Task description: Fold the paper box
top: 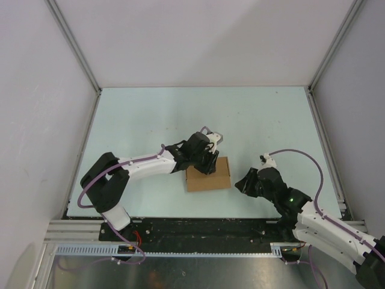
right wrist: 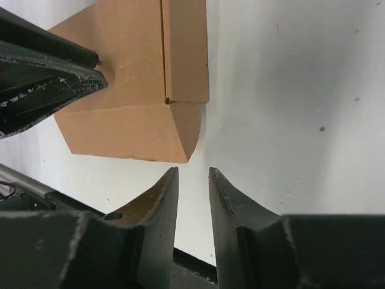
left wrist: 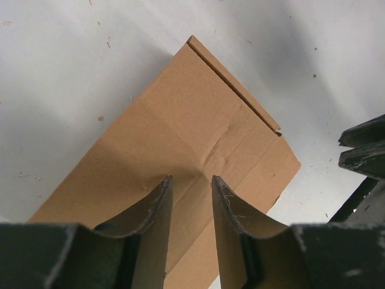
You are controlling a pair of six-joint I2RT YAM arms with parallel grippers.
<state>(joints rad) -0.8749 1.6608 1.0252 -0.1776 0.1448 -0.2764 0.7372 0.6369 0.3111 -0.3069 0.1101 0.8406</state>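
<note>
Two pincers stand at the paper box (top: 209, 176), each with its jaws a narrow slit apart and nothing between them. The left pincer (left wrist: 191, 183) points down at the box's top face, its fingertips (left wrist: 161, 198) over the panel toward the far edge; whether they press on the cardboard I cannot tell. Behind it the left arm (top: 147, 165) lies low and stretched out, from its base at the near left corner of the desk (top: 150, 114) toward the middle. The right pincer (right wrist: 194, 174) is likewise released, its tips just beside the box's near right corner, apart from it, over bare desk. The right arm (top: 319, 223) bends in from the near right corner, wrist tilted down and leftward. The box is a closed oblong carton lying flat, midway between the desk's left and right edges, nearer the near edge.
</note>
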